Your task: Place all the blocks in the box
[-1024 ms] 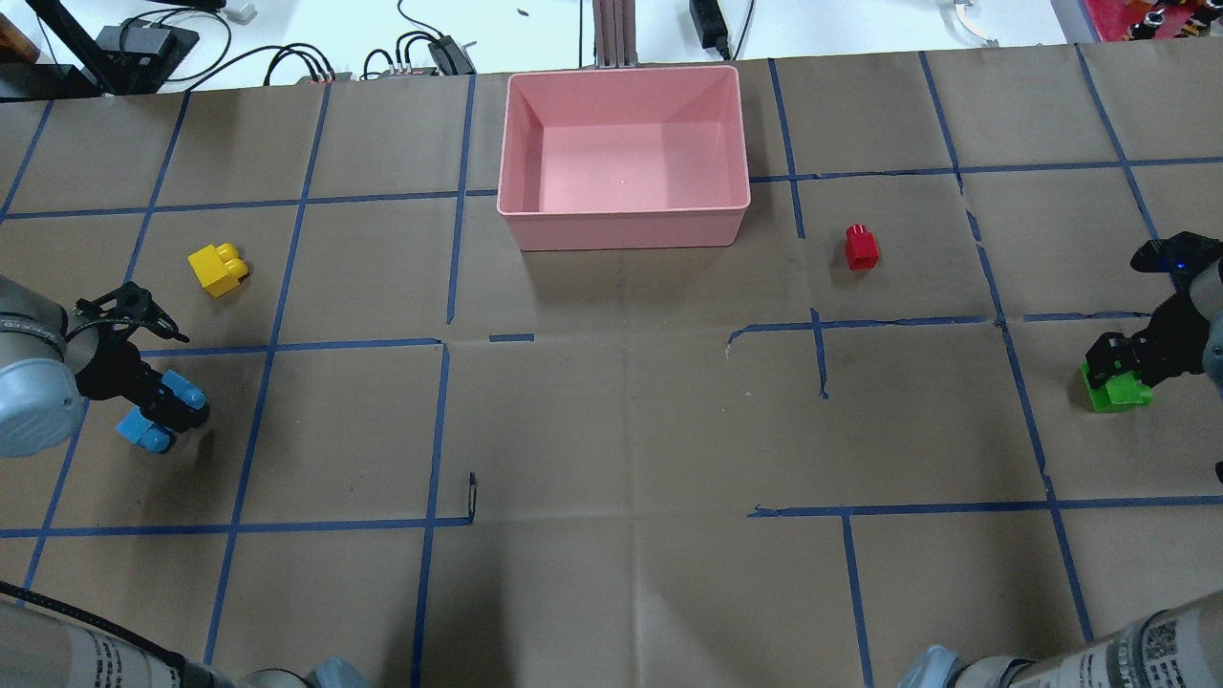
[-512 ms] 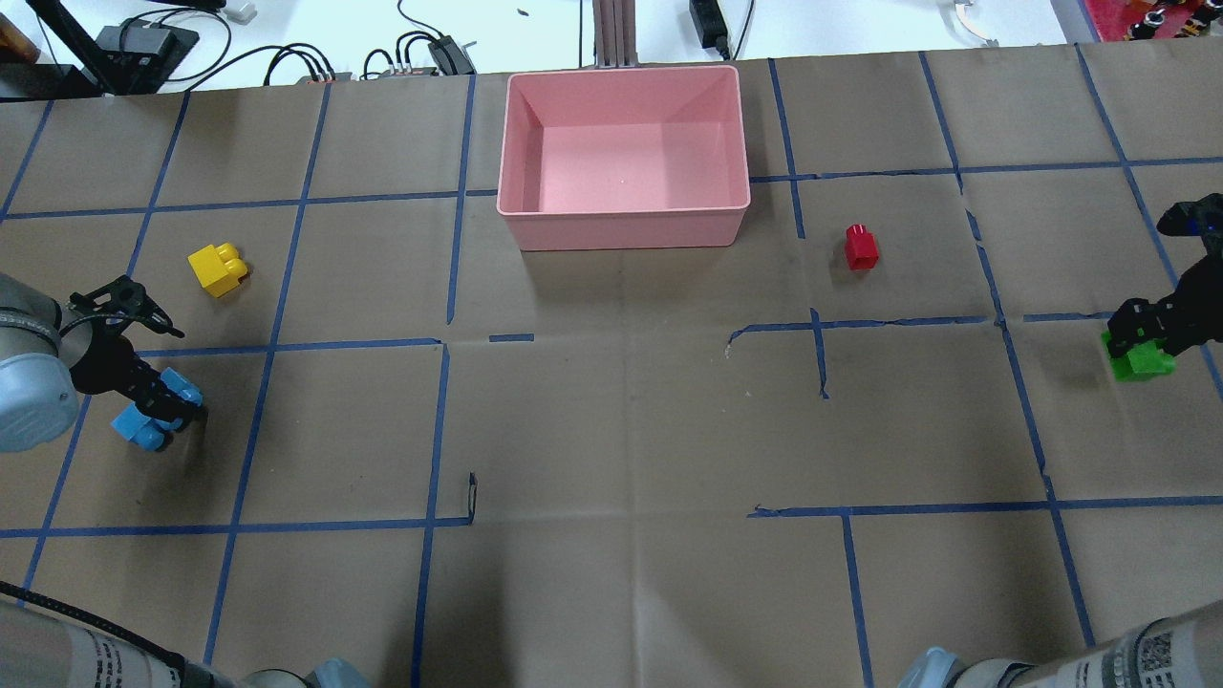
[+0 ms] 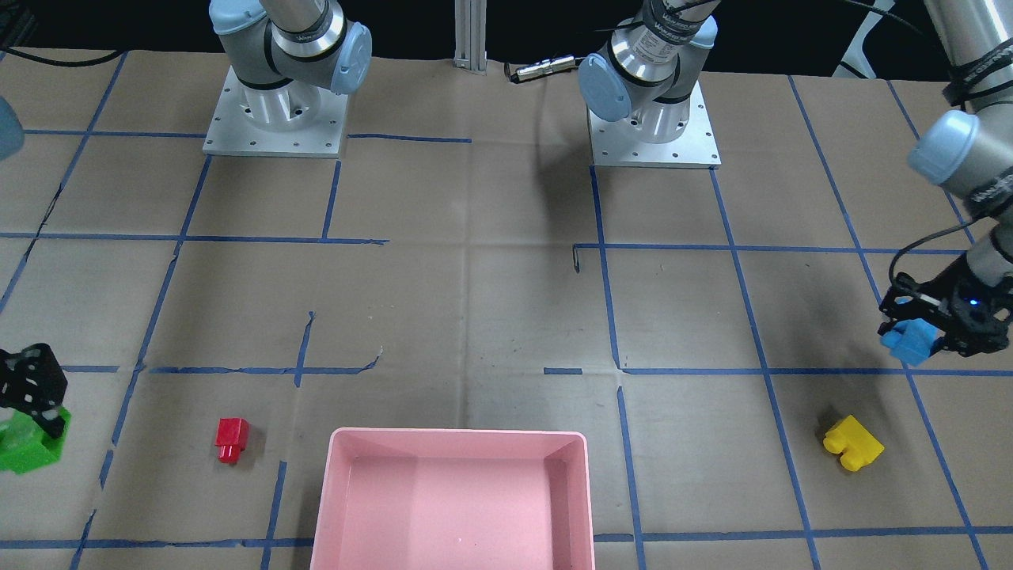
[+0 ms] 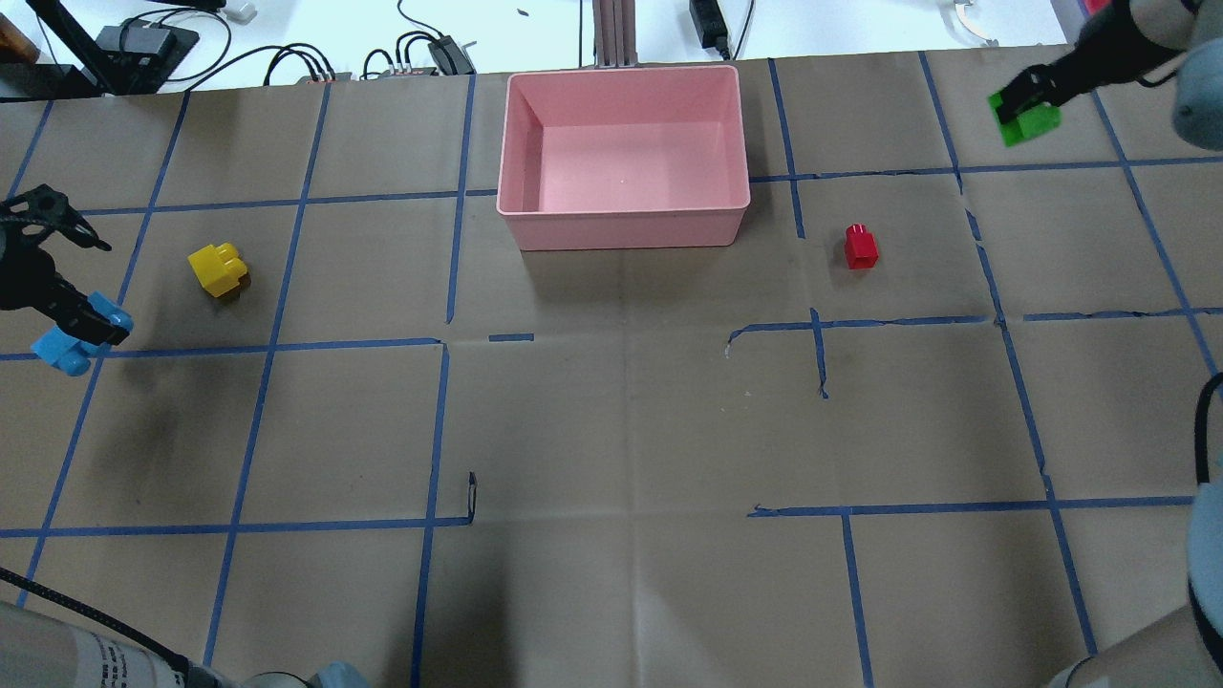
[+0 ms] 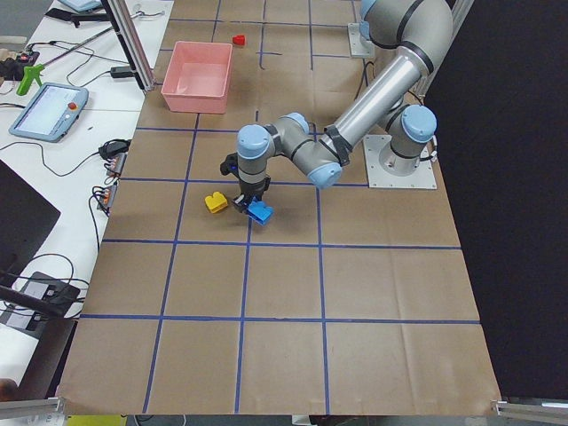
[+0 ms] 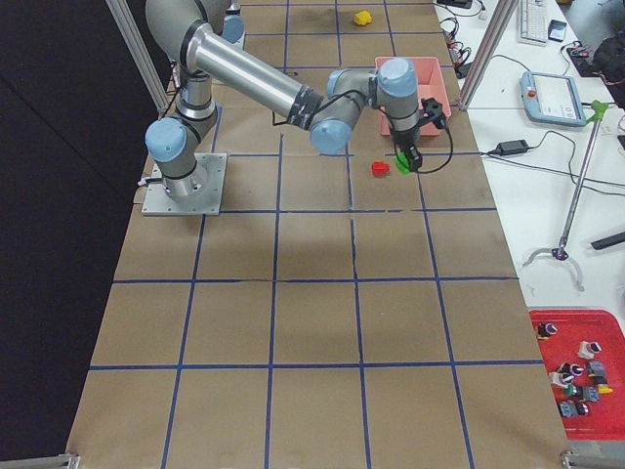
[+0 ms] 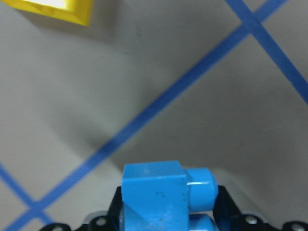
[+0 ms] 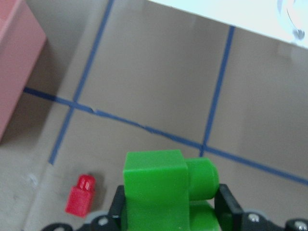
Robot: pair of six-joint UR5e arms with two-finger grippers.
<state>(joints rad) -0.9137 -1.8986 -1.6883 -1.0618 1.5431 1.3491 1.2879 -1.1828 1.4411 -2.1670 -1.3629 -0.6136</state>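
Note:
My left gripper (image 4: 81, 330) is shut on the light blue block (image 4: 59, 350) and holds it above the table at the left edge, near the yellow block (image 4: 218, 269). The blue block fills the bottom of the left wrist view (image 7: 154, 192), with the yellow block (image 7: 53, 9) at the top left. My right gripper (image 4: 1030, 96) is shut on the green block (image 4: 1027, 122) and holds it raised at the far right. In the right wrist view the green block (image 8: 159, 192) hangs above the table, the red block (image 8: 81, 194) lies lower left. The red block (image 4: 860, 247) lies right of the empty pink box (image 4: 621, 227).
Blue tape lines cross the brown paper table top. Cables and power units (image 4: 420, 53) lie on the white surface behind the box. A metal post (image 4: 611, 33) stands behind the box. The two arm bases (image 3: 273, 111) (image 3: 653, 119) are bolted on the robot's side.
The left gripper has moved left and away from the robot with the blue block. The right gripper has lifted the green block and carried it far toward the table's back right.

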